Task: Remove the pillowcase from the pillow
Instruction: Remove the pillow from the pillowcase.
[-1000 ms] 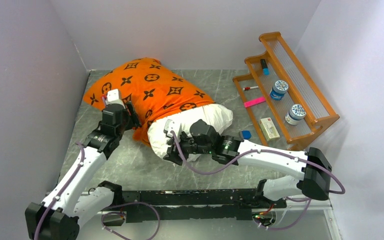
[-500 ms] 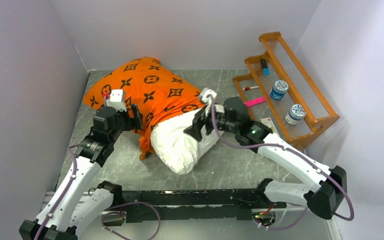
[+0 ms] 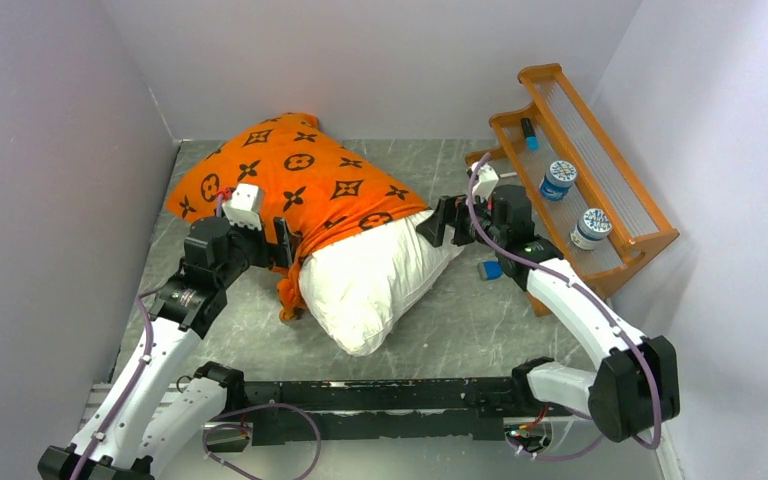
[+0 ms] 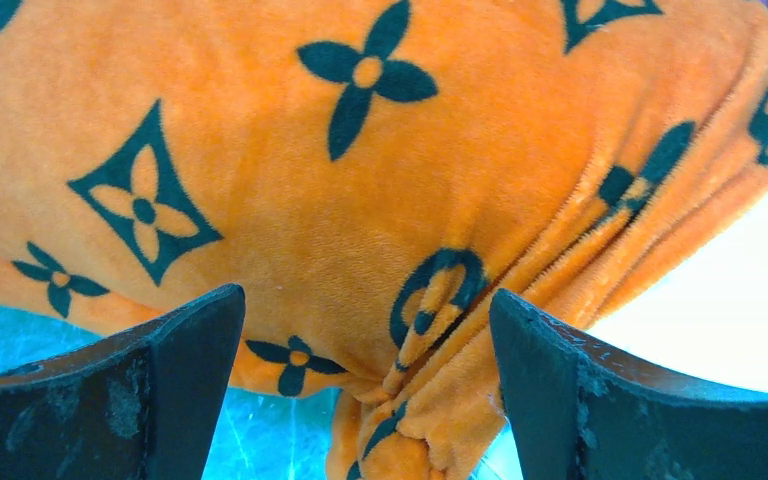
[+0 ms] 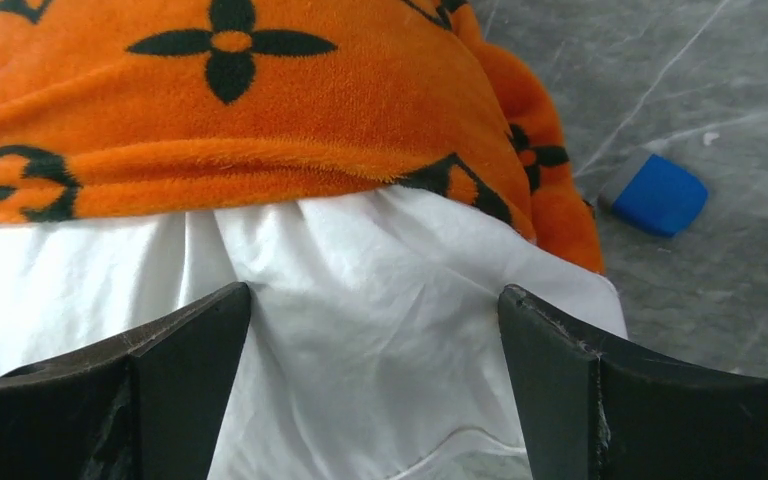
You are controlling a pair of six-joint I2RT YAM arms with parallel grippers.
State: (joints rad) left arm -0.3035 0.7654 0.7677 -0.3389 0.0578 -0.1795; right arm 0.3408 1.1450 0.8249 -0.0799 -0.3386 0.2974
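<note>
Orange pillowcase (image 3: 290,175) with dark flower prints lies on the grey surface (image 3: 460,320), toward the far left corner. The far half of the white pillow (image 3: 370,285) sits inside it. The near half sticks out of the open end, bare, pointing at the arm bases. The case hem is bunched in folds across the pillow's middle. Left gripper (image 3: 282,240) is at the left side of the case by the bunched hem, jaws wide apart, nothing clamped. Its wrist view shows orange fabric ahead between the two fingers; contact unclear. Right gripper (image 3: 438,222) is at the pillow's right side, where hem meets white, jaws wide apart too, holding nothing. A wooden stepped rack (image 3: 643,243) stands on the right of the surface. Its middle step holds a blue-capped marker (image 3: 529,133), a first jar (image 3: 559,178) and a second jar (image 3: 591,226), both with blue-and-white lids. The lowest step holds a thin red-tipped pen (image 3: 500,176). A small blue block (image 3: 490,269) lies on the surface between pillow and rack.
</note>
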